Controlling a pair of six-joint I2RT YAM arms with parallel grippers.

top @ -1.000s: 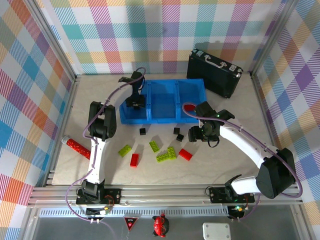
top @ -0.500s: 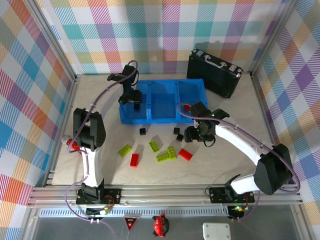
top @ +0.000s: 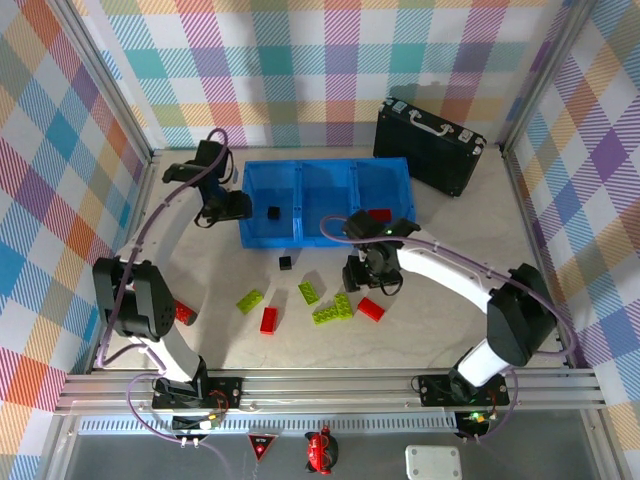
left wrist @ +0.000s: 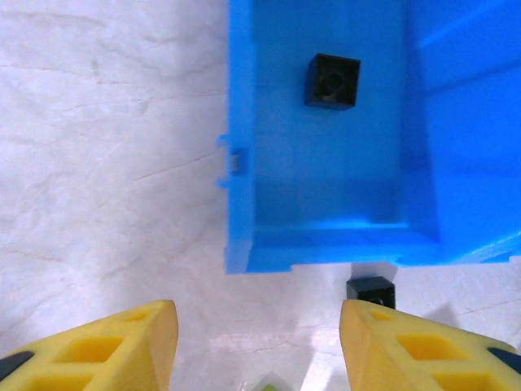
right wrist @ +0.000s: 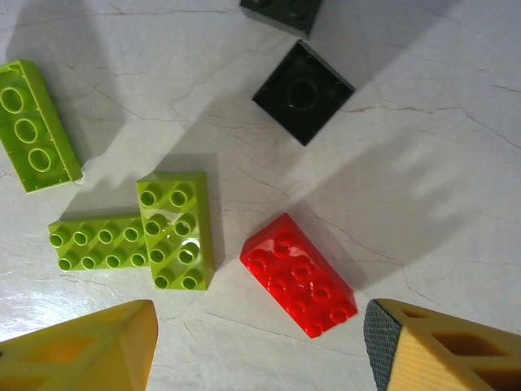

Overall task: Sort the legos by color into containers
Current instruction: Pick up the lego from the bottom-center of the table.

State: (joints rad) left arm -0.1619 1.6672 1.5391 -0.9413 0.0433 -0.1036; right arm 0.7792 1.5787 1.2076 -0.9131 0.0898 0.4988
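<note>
The left gripper (left wrist: 256, 326) hangs partly open and empty over the table (left wrist: 106, 163), beside the outer wall of the blue tray (left wrist: 241, 204). One black cube (left wrist: 332, 80) lies in the tray's left compartment. The right gripper (right wrist: 260, 322) is also partly open, holding nothing, above a red brick (right wrist: 298, 274) that lies on the table near two touching lime-green bricks (right wrist: 175, 229).

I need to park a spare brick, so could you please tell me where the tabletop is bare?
Bare marble lies right of the blue tray, in front of the black case, and along the near edge. It is crowded in front of the tray, where lime, red and black bricks cluster.
</note>
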